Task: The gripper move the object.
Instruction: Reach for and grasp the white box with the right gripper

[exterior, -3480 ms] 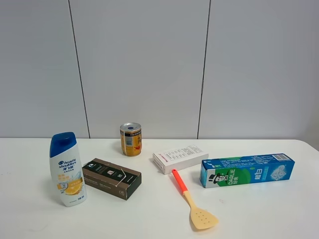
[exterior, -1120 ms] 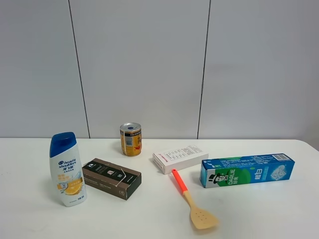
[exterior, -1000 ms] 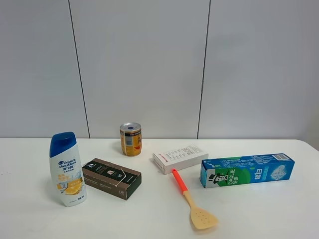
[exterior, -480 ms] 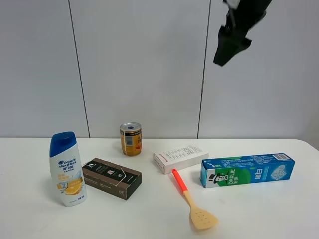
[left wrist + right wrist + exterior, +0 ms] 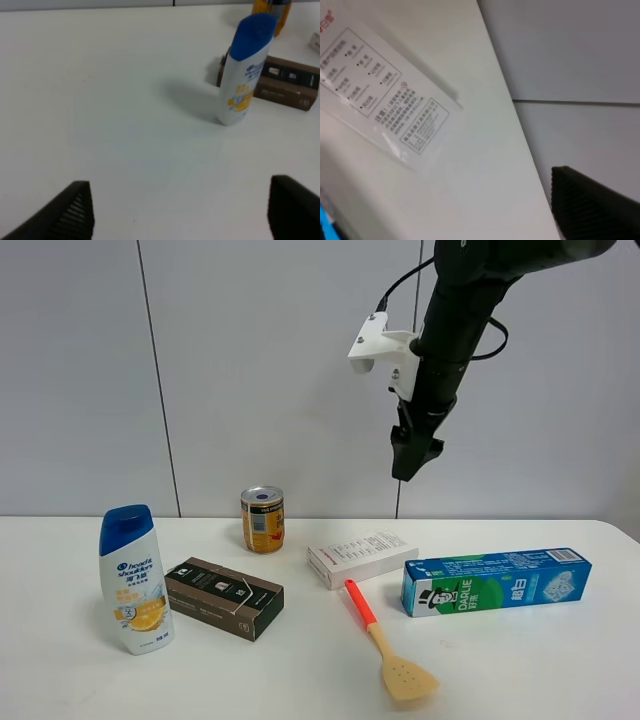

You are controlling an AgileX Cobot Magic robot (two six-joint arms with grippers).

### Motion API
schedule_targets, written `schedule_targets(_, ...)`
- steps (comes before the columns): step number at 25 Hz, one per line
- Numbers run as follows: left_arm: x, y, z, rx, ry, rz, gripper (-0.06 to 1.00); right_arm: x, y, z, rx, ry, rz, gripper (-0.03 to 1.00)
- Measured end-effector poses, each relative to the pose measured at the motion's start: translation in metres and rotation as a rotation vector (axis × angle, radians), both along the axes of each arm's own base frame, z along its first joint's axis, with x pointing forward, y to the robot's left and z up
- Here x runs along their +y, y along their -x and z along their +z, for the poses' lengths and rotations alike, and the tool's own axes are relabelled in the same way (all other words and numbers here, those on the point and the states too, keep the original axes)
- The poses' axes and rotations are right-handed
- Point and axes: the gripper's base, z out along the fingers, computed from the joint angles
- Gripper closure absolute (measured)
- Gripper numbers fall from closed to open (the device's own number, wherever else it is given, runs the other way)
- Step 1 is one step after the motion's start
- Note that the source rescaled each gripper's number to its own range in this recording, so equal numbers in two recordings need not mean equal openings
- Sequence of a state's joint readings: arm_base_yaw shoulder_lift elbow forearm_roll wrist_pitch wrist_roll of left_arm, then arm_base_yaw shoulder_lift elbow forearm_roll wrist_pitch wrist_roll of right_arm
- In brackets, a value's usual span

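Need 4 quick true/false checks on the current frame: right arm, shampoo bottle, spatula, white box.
1. The right gripper hangs in the air, touching nothing. True.
2. The shampoo bottle lies on its side. False: it stands upright.
3. The spatula lies with its orange handle end near the white box. True.
4. The white box is stacked on another box. False: it lies flat on the table, beside the toothpaste box.

White box (image 5: 361, 558), black print; black tool (image 5: 406, 470).

White box (image 5: 375, 90) partly off-frame, blurry
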State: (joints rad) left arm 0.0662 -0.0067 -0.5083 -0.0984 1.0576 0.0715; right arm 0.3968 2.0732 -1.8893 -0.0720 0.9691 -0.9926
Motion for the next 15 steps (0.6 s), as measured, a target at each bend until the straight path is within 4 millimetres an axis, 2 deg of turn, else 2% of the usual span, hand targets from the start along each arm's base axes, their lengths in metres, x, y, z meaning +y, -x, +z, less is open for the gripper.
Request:
schedule_targets(3, 0.0, 0.0, 0.0, 0.0, 0.0, 0.0, -0.06, 0.003, -0.006, -0.017, 0.019, 0.032, 0.048, 0.33)
schedule_targets(7, 0.0, 0.0, 0.0, 0.0, 0.0, 0.0, -0.06, 0.007, -0.014, -0.043, 0.037, 0.059, 0.09, 0.3)
schedule_targets(8, 0.0, 0.0, 0.0, 0.0, 0.0, 0.0, -0.06, 0.008, -0.017, -0.049, 0.032, 0.058, 0.095, 0.27)
schedule_targets(10, 0.0, 0.0, 0.0, 0.0, 0.0, 0.0, -0.06, 0.01, -0.022, -0.059, 0.018, 0.054, 0.099, 0.11)
schedule_targets(11, 0.0, 0.0, 0.0, 0.0, 0.0, 0.0, -0.06, 0.011, -0.025, -0.066, 0.008, 0.05, 0.101, 0.06)
schedule_targets(13, 0.0, 0.0, 0.0, 0.0, 0.0, 0.0, -0.06, 0.014, -0.031, -0.077, -0.019, 0.039, 0.104, 0.0)
schedule_targets(15, 0.0, 0.0, 0.0, 0.0, 0.0, 0.0, -0.06, 0.017, -0.037, -0.088, -0.047, 0.028, 0.107, -0.02)
